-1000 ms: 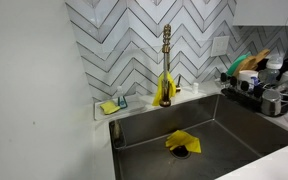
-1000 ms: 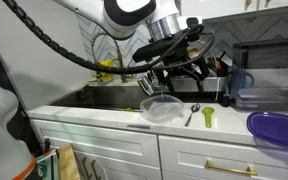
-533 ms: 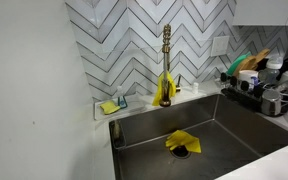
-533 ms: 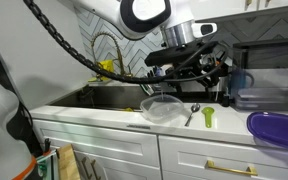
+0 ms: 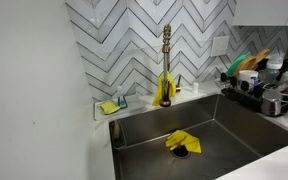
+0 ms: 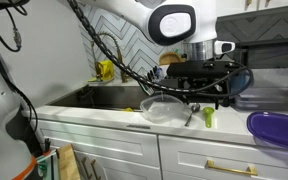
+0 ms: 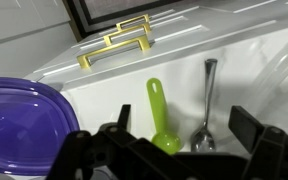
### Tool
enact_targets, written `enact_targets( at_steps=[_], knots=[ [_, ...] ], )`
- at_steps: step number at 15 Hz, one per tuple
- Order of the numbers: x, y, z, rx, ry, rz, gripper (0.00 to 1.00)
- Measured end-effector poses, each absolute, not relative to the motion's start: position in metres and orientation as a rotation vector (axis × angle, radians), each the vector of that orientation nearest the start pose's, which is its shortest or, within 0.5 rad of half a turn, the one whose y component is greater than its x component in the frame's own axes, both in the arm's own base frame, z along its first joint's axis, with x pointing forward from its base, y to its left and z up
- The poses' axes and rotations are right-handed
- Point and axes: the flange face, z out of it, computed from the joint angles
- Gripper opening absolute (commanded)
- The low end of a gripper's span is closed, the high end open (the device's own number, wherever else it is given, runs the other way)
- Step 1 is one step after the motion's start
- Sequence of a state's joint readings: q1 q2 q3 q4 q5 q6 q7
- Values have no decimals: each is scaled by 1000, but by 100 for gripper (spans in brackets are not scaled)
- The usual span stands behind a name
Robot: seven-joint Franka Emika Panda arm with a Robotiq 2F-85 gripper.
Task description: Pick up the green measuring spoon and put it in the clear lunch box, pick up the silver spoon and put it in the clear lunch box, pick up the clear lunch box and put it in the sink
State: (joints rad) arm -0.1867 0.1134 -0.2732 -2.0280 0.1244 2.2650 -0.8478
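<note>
While the pincer [image 7: 182, 128] hangs wide open and empty above the desk [image 7: 234, 40], the green measuring spoon [image 7: 159, 110] and silver spoon [image 7: 206, 95] lie parallel, side by side, handles pointing toward the desk's front edge. The clear lunch box [image 6: 161, 108] stands just beside them, near the sink [image 6: 94, 97].

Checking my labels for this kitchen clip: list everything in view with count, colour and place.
clear lunch box: one, see-through, counter beside sink
silver spoon: one, silver, counter beside box
green measuring spoon: one, green, counter beside silver spoon
purple container: one, purple, counter edge
sink: one, steel, set in counter
yellow cloth: one, yellow, over sink drain
faucet: one, gold, behind sink
dish rack: one, black, beside sink
gripper: one, black, open, above the spoons
</note>
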Motion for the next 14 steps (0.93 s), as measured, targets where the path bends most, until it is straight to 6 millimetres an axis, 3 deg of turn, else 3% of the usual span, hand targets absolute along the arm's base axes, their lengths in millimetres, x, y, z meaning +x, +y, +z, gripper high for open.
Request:
enact_targets(
  at_steps=[8, 14],
  knots=[
    [556, -271, 380, -3049, -596, -159, 100],
    [577, -259, 367, -3023, -620, -172, 100]
  ],
)
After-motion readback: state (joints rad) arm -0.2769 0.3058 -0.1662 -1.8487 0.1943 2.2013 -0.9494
